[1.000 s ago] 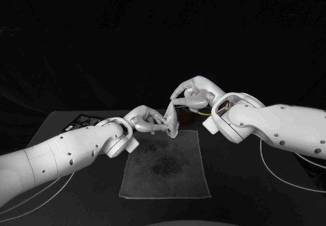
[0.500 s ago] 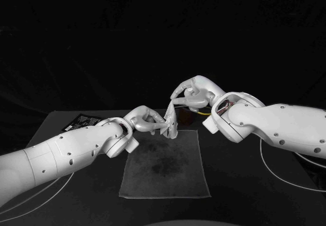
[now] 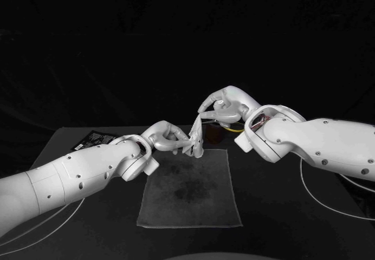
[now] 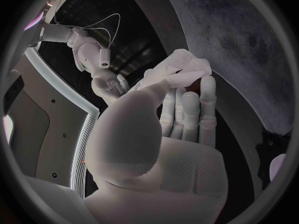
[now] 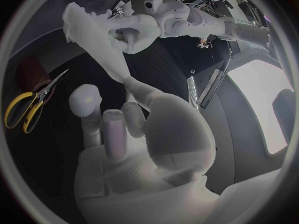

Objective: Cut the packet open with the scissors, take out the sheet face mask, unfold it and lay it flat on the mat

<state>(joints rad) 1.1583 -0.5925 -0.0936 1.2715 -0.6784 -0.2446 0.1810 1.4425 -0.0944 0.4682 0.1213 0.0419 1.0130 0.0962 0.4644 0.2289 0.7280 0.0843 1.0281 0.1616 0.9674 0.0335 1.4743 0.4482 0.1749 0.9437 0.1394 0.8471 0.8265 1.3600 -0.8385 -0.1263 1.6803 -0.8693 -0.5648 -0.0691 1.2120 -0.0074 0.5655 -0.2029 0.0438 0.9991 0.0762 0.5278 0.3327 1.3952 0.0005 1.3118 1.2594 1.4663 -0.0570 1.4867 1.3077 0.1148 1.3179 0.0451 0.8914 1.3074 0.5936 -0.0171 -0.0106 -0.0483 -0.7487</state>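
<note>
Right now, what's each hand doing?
Left hand: holds the mask, lower end.
Right hand: holds the mask, upper end.

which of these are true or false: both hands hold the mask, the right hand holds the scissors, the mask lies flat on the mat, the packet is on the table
1. Both hands hold the sheet mask. True: the left hand and right hand grip the sheet mask between them.
2. The right hand holds the scissors. False: the scissors lie on the brown cup.
3. The mask lies flat on the mat. False: it is held bunched above the mat.
4. The packet lies on the table. True.
</note>
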